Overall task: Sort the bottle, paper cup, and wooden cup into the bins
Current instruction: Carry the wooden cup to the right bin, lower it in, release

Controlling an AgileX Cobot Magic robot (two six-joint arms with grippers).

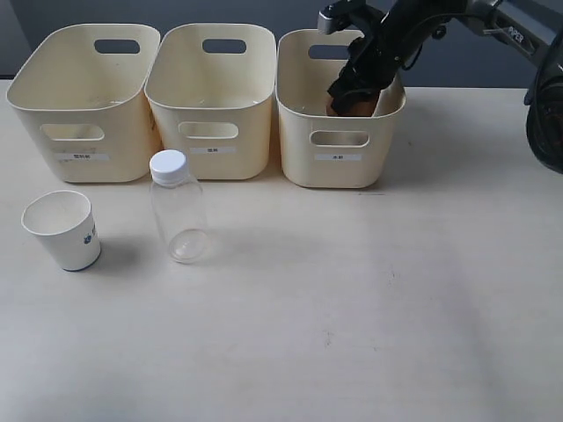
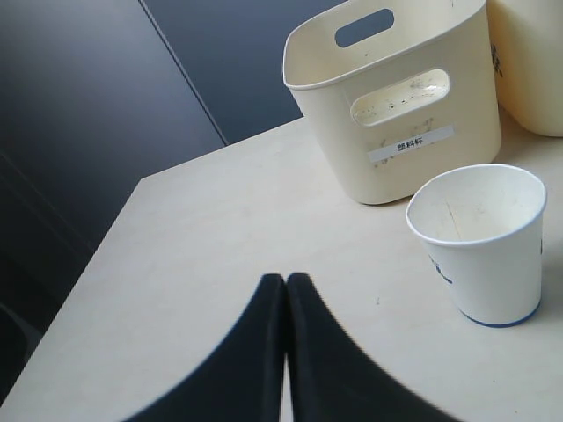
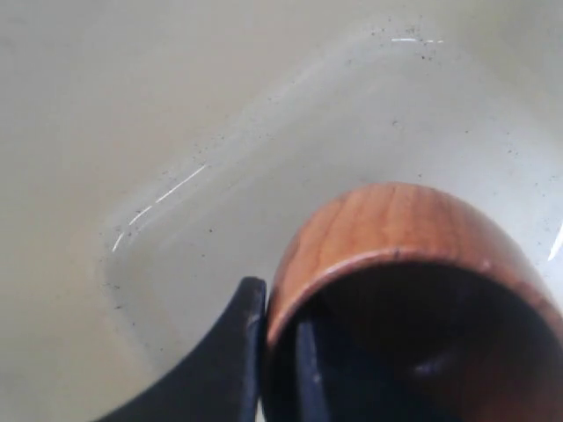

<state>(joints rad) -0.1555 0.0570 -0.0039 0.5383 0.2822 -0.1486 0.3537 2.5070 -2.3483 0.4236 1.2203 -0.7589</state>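
Observation:
The wooden cup (image 3: 413, 229) hangs inside the right bin (image 1: 339, 145), its brown body just showing over the rim (image 1: 341, 106). My right gripper (image 3: 280, 325) is shut on the cup's wall, one finger outside and one inside. The clear bottle (image 1: 179, 211) with its white cap stands upright on the table in front of the middle bin (image 1: 211, 105). The white paper cup (image 1: 63, 230) stands upright at the left, in front of the left bin (image 1: 84, 105). My left gripper (image 2: 286, 283) is shut and empty, high over the table beside the paper cup (image 2: 484, 242).
The three cream bins stand side by side along the back of the table. The table's left edge (image 2: 97, 255) runs close to my left gripper, with dark floor beyond it. The right arm (image 1: 413, 26) reaches in from the upper right.

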